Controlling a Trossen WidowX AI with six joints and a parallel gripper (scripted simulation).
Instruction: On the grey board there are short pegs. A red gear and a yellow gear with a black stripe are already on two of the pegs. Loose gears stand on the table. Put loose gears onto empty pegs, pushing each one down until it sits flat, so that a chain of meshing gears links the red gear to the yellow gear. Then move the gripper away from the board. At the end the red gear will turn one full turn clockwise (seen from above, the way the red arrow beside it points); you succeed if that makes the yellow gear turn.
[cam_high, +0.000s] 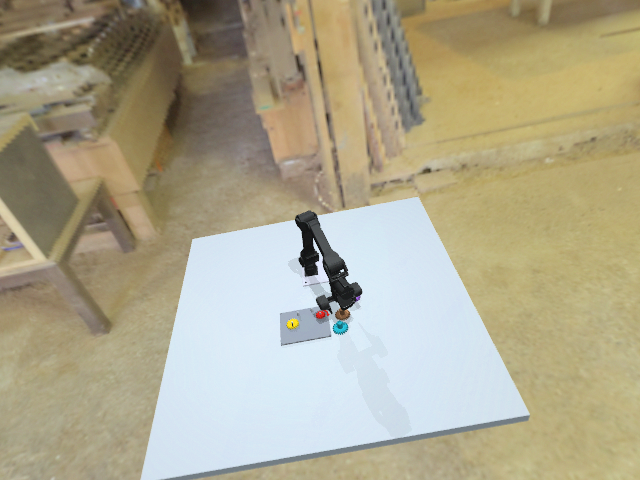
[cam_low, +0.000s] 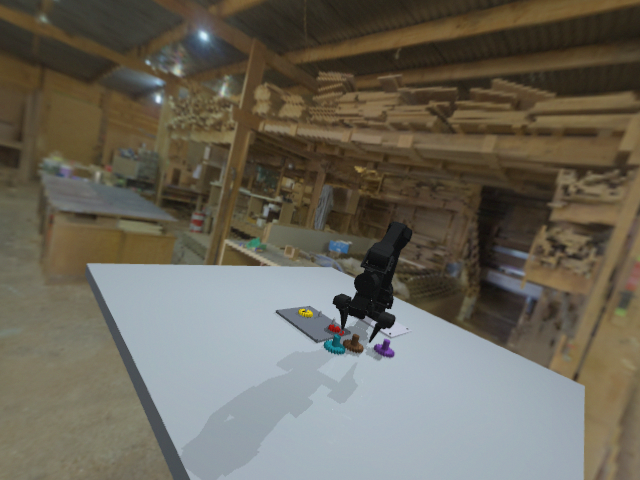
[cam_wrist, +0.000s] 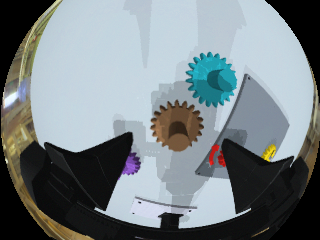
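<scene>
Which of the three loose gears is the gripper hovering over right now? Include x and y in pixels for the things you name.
The brown gear (cam_high: 342, 314) (cam_low: 353, 345) (cam_wrist: 177, 121): in the wrist view it alone lies between the open fingers, with the teal one beyond and the purple one partly behind a finger.

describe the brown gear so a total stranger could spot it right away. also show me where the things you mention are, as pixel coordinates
On the pale table, find the grey board (cam_high: 305, 335) (cam_low: 305, 321) (cam_wrist: 260, 110). Just off its red-gear side stand loose gears; the brown one (cam_high: 342, 314) (cam_low: 353, 345) (cam_wrist: 170, 117) is between the teal (cam_high: 340, 328) (cam_low: 334, 347) (cam_wrist: 205, 87) and purple ones (cam_high: 357, 298) (cam_low: 384, 351) (cam_wrist: 132, 164).
</scene>
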